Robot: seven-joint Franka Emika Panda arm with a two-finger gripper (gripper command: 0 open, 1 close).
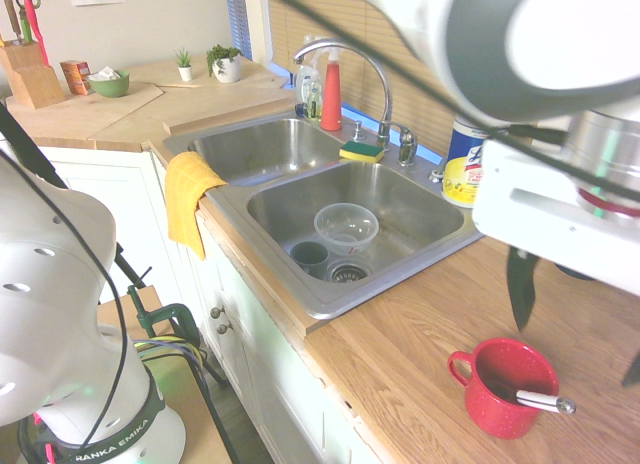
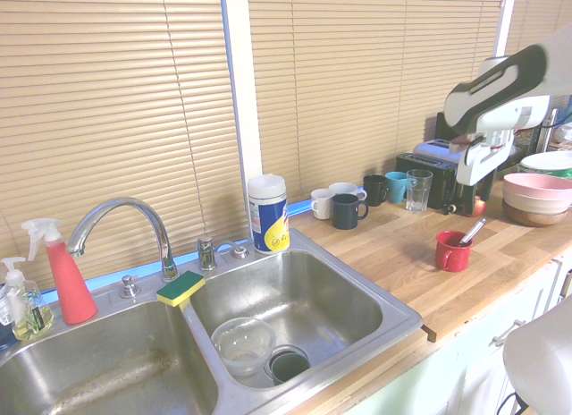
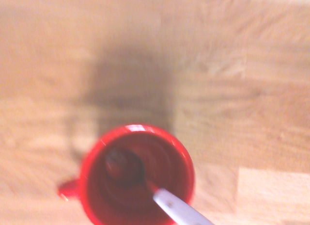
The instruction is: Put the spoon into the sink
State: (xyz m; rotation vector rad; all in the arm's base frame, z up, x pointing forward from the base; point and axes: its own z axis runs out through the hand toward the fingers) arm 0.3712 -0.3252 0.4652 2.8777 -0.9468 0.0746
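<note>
The spoon stands bowl-down in a red mug on the wooden counter, its pale handle leaning over the mug's rim. My gripper hangs open a little above the mug, with one dark finger on each side and nothing between them. The wrist view looks straight down into the mug at the spoon. From the other side, the gripper is above the mug and the spoon. The double steel sink lies left of the mug.
The near basin holds a clear bowl and a dark cup. A sponge sits on the divider and a yellow cloth hangs over the rim. A wipes canister, mugs, a toaster and stacked bowls line the counter.
</note>
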